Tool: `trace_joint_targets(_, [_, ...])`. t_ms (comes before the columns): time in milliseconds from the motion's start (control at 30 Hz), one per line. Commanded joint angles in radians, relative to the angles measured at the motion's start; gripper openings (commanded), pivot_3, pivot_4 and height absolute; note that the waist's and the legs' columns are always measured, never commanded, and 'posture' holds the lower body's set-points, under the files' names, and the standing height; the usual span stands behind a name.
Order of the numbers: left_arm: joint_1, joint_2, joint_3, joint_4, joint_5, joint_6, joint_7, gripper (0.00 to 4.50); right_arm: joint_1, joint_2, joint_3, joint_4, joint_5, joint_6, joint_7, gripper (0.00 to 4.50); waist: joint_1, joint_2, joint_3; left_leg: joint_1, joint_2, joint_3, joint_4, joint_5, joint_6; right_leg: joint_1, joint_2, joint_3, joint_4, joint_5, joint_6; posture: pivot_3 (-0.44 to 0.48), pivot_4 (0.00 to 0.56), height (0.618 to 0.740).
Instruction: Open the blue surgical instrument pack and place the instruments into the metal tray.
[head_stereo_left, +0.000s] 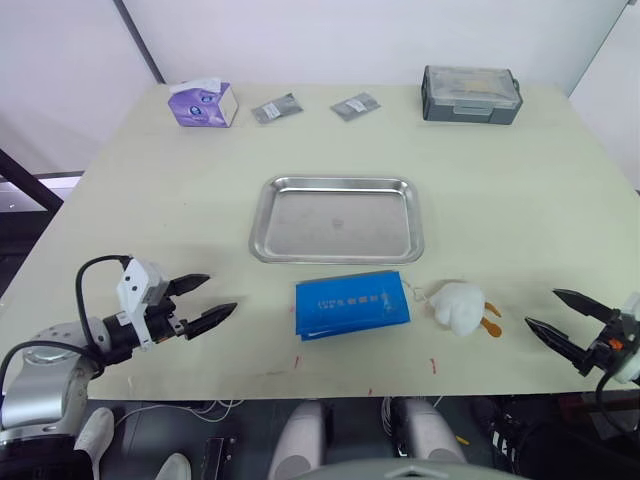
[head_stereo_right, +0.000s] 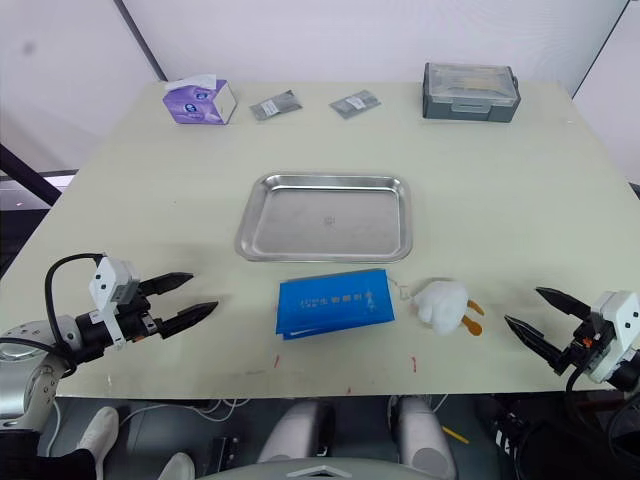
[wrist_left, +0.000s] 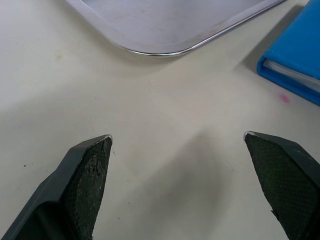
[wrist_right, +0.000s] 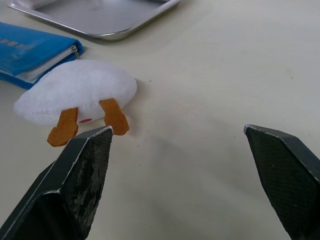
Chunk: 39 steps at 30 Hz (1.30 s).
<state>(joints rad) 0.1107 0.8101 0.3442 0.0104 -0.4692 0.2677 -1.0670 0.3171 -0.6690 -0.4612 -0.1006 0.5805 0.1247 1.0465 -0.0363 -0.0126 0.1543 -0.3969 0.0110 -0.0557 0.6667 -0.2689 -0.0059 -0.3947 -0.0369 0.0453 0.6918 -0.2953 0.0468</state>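
Note:
The blue surgical instrument pack (head_stereo_left: 351, 304) lies closed and flat on the table near the front edge, just in front of the metal tray (head_stereo_left: 337, 219), which holds nothing. The instruments are hidden. My left gripper (head_stereo_left: 207, 299) hovers open at the front left, well left of the pack, fingers pointing toward it; its wrist view shows the tray's rim (wrist_left: 165, 50) and the pack's corner (wrist_left: 295, 60). My right gripper (head_stereo_left: 547, 312) is open at the front right, apart from the pack.
A small white plush toy with orange feet (head_stereo_left: 462, 307) lies right of the pack, attached by a cord. At the back stand a purple tissue box (head_stereo_left: 203, 103), two grey foil packets (head_stereo_left: 277, 109) (head_stereo_left: 355, 106) and a grey lidded box (head_stereo_left: 471, 95).

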Motion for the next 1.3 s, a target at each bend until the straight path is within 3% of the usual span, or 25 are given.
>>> trace_joint_targets(33, [0.025,0.018,0.034,-0.054,-0.021,0.006,-0.013,4.49,0.008,-0.022,-0.028,0.022,-0.003,-0.041,0.044,4.41,-0.001,0.000,0.000,0.000,0.000,0.000,0.000,0.000,0.000,0.000,0.000,0.000,0.000,0.000,0.000,0.000,0.150,0.734])
trace_joint_targets(500, [0.032,0.010,0.021,-0.083,-0.016,0.008,-0.010,4.49,-0.009,-0.022,-0.018,0.005,-0.015,-0.041,0.044,4.41,0.000,0.000,0.000,0.000,0.000,0.001,0.000,0.000,0.000,0.000,0.000,0.000,0.000,0.000,0.000,0.000,0.150,0.734])
trace_joint_targets(800, [-0.023,0.017,-0.065,-0.092,-0.007,0.005,-0.064,4.49,-0.123,-0.018,0.080,-0.150,-0.017,0.084,-0.083,4.41,0.001,0.000,0.000,0.000,0.000,0.000,0.000,0.000,0.000,0.000,0.000,0.000,0.000,0.000,0.000,0.000,0.150,0.734])
trace_joint_targets(833, [-0.034,0.017,-0.071,-0.093,-0.012,0.004,-0.069,4.50,-0.140,-0.019,0.093,-0.161,-0.017,0.099,-0.094,3.89,0.001,0.000,0.000,0.000,0.000,0.000,0.000,0.000,0.000,0.000,0.000,0.000,0.000,0.000,0.000,0.000,0.150,0.734])
trace_joint_targets(867, [-0.043,0.017,-0.079,-0.092,-0.012,0.001,-0.075,4.50,-0.156,-0.021,0.107,-0.170,-0.018,0.112,-0.102,3.66,0.001,0.000,0.000,0.000,0.000,0.000,0.000,0.000,0.000,0.000,0.000,0.000,0.000,0.000,0.000,0.000,0.150,0.734])
trace_joint_targets(967, [-0.073,0.019,-0.125,-0.089,0.003,-0.013,-0.111,3.67,-0.211,-0.033,0.185,-0.198,-0.042,0.149,-0.105,2.37,0.001,0.000,0.000,-0.001,0.000,0.000,0.000,0.000,0.000,0.000,0.000,0.000,0.000,0.000,0.000,0.000,0.150,0.734])
trace_joint_targets(1000, [-0.084,0.019,-0.141,-0.085,0.009,-0.018,-0.124,3.14,-0.231,-0.038,0.217,-0.205,-0.057,0.156,-0.103,1.88,0.001,0.000,0.000,0.000,0.000,0.000,0.000,0.000,0.000,0.000,0.000,0.000,0.000,0.000,0.000,0.000,0.150,0.734])
trace_joint_targets(1100, [-0.122,0.016,-0.197,-0.064,0.036,-0.043,-0.156,2.55,-0.304,-0.047,0.311,-0.225,-0.099,0.182,-0.100,1.11,-0.001,0.000,0.000,0.000,0.000,0.000,0.000,0.000,0.000,0.000,0.001,0.000,0.000,0.000,0.000,0.000,0.150,0.734])
trace_joint_targets(1167, [-0.161,0.006,-0.240,-0.046,0.058,-0.061,-0.174,1.68,-0.369,-0.045,0.386,-0.261,-0.111,0.228,-0.105,0.14,-0.003,0.000,0.000,0.000,-0.001,0.000,0.000,0.000,0.000,0.000,0.001,0.000,0.000,0.000,0.000,0.000,0.150,0.734])
trace_joint_targets(1200, [-0.175,0.002,-0.254,-0.039,0.065,-0.068,-0.181,1.68,-0.389,-0.045,0.413,-0.280,-0.111,0.250,-0.107,0.14,-0.002,0.000,0.000,0.000,-0.001,0.000,0.001,0.000,0.000,0.000,0.001,0.000,0.000,0.000,0.000,0.000,0.150,0.734])
trace_joint_targets(1233, [-0.191,-0.001,-0.269,-0.026,0.075,-0.080,-0.190,0.98,-0.410,-0.045,0.444,-0.302,-0.112,0.277,-0.109,0.00,-0.002,0.000,0.000,0.000,-0.001,0.000,0.001,0.000,0.000,0.000,0.001,0.000,0.000,0.000,0.000,0.000,0.150,0.734])
trace_joint_targets(1267, [-0.202,-0.003,-0.280,-0.014,0.082,-0.089,-0.196,0.98,-0.423,-0.046,0.467,-0.319,-0.114,0.298,-0.111,0.00,-0.001,0.000,0.000,-0.001,-0.001,-0.001,0.001,0.000,0.000,-0.001,0.001,-0.001,0.000,0.000,0.000,0.000,0.150,0.734])
trace_joint_targets(1300, [-0.214,-0.005,-0.291,0.000,0.090,-0.102,-0.202,0.39,-0.434,-0.051,0.490,-0.335,-0.119,0.323,-0.116,0.00,-0.001,0.000,0.000,-0.001,-0.001,-0.001,0.001,0.000,0.000,-0.001,0.001,-0.001,0.000,0.000,0.000,0.000,0.150,0.734])
